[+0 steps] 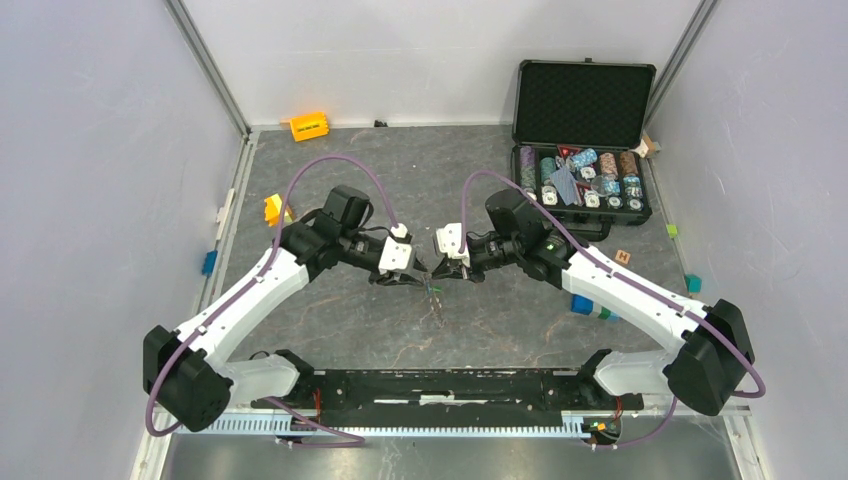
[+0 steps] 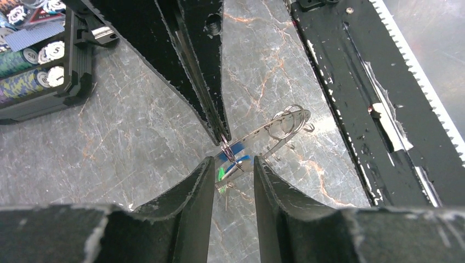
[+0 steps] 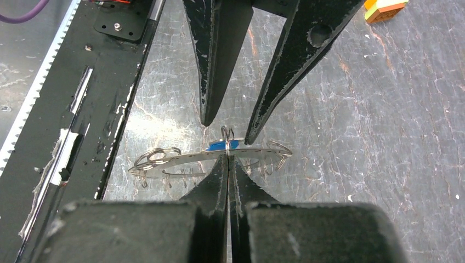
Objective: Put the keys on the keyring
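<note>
The keyring (image 3: 181, 159) is a flat silver ring with small holes along its rim and several small wire rings hanging from it. I see it edge-on, held well above the table at mid-table (image 1: 434, 297). My right gripper (image 3: 227, 159) is shut on its near rim, where a small wire ring stands up. The blue-headed key (image 3: 225, 145) sits just beyond those tips. In the left wrist view the keyring (image 2: 285, 129) runs up to the right. The blue key (image 2: 237, 149) and green key (image 2: 222, 174) lie between the fingertips of my open left gripper (image 2: 234, 164).
An open black case (image 1: 580, 180) of poker chips stands at the back right. Loose blocks lie around: orange (image 1: 309, 126), yellow (image 1: 273, 208), blue and green (image 1: 590, 305), teal (image 1: 693, 283). The black base rail (image 1: 450, 385) runs along the near edge.
</note>
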You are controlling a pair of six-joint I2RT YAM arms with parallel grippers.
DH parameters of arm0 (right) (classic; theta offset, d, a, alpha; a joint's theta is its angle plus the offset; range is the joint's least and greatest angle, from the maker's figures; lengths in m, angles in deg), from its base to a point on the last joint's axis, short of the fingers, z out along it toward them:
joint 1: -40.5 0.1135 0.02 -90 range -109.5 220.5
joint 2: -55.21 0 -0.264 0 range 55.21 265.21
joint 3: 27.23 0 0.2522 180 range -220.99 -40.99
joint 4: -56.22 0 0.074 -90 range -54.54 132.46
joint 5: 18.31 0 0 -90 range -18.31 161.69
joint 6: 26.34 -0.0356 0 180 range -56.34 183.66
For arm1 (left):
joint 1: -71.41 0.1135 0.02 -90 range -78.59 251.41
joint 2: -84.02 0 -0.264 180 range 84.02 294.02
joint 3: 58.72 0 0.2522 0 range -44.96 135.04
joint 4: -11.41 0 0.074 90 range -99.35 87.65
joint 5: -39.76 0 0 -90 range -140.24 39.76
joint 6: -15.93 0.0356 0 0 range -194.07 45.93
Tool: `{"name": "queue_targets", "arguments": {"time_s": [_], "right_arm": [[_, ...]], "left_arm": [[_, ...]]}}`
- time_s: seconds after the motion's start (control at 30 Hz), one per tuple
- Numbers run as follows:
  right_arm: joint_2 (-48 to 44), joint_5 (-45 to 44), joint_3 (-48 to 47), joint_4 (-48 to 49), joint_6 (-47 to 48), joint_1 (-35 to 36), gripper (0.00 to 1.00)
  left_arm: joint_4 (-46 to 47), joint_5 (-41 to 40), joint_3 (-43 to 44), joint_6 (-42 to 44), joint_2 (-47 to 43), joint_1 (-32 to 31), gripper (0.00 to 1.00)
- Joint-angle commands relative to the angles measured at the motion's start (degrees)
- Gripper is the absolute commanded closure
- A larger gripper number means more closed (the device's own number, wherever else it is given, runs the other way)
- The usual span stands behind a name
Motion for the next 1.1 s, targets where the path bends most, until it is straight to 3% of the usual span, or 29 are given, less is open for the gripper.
{"name": "queue_targets", "arguments": {"time_s": [0.0,0.23,0.7,0.87,0.97,1.07], "right_arm": [[-1.3,0.4,-0.2,3.0,-1.1,-0.4,1.0],[-1.3,0.2,-0.1,3.6,-1.7,-0.4,1.0],[-0.6,0.2,-0.2,4.0,-2.2,-0.6,1.0],[-0.8,0.2,-0.2,4.0,-2.2,-0.6,1.0],[-0.7,0.0,-0.1,4.2,-2.3,-0.6,1.0],[-0.8,-0.6,0.3,4.8,-2.7,-0.6,1.0]], "left_arm": [[2.3,0.9,2.1,-6.8,-1.0,0.3,0.62],[3.9,1.7,2.0,-10.0,-0.4,0.2,0.71],[7.7,2.1,1.0,-14.9,-0.3,0.2,0.78],[7.7,2.0,0.8,-14.9,-0.2,0.3,0.87],[7.7,2.0,0.7,-15.1,-0.2,0.3,0.98],[8.1,2.5,0.6,-16.0,-0.1,0.3,0.98]]}}
